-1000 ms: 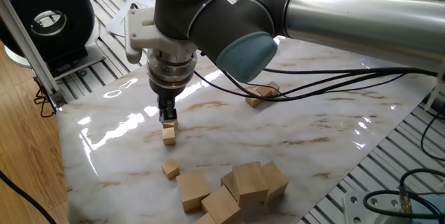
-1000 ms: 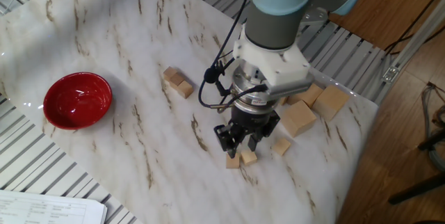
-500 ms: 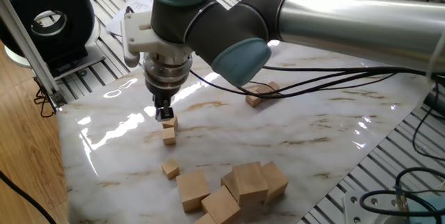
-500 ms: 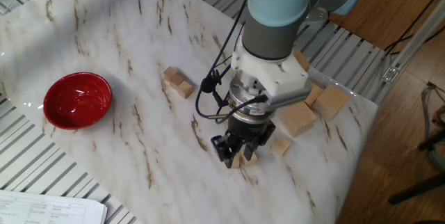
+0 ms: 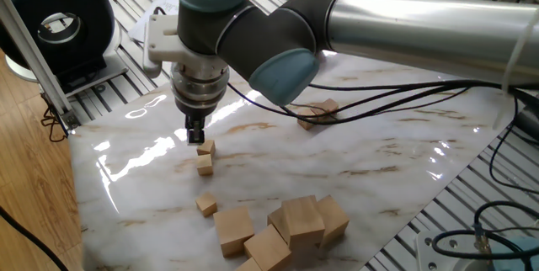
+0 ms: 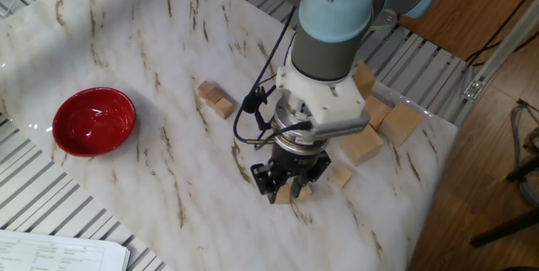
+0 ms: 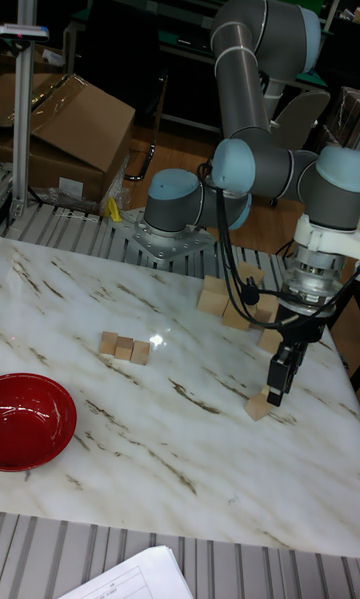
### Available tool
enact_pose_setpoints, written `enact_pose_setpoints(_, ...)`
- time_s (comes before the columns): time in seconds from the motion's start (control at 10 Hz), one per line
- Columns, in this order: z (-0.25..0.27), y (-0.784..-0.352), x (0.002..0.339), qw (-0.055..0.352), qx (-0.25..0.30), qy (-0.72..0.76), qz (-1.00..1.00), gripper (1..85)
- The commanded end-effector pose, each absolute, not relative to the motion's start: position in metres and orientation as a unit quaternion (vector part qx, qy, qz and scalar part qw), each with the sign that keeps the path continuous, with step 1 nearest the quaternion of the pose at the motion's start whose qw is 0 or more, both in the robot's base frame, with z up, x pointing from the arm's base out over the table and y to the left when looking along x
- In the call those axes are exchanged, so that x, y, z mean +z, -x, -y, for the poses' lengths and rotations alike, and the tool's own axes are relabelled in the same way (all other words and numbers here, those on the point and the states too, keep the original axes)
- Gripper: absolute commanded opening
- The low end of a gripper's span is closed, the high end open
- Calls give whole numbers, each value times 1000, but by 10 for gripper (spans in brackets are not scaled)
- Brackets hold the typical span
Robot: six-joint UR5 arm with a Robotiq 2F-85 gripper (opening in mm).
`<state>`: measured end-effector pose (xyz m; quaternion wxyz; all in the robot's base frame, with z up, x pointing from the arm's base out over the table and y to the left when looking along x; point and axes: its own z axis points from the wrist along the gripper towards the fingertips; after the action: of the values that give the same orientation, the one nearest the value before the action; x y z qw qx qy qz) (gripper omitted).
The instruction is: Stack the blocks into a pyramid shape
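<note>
One fixed view: the gripper [image 5: 196, 135] hangs just above two small blocks [image 5: 205, 156] on the marble counter [image 5: 379, 162]; whether its fingers are released or clenched cannot be told. A third small block [image 5: 206, 204] lies nearer the large wooden cubes [image 5: 282, 225].

The other fixed view: the fingers [image 6: 268, 183] straddle a small block [image 6: 285, 193]. A red bowl [image 6: 93, 120] sits well apart.

Tall fixed view: three blocks [image 7: 124, 347] lie in a row. No legible writing appears.
</note>
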<state>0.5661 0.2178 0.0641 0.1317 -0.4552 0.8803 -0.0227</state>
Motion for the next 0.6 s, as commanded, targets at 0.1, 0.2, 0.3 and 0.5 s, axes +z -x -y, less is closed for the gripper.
enact_pose_setpoints(0.1,-232,-561,61,134,-4,428,-894,480)
enact_pose_setpoints(0.2,-234,-555,63,132,-9,430,-893,480)
enact_pose_setpoints(0.3,-237,-549,63,132,-8,429,-893,480)
enact_pose_setpoints(0.5,-243,-545,52,136,-10,428,-893,480)
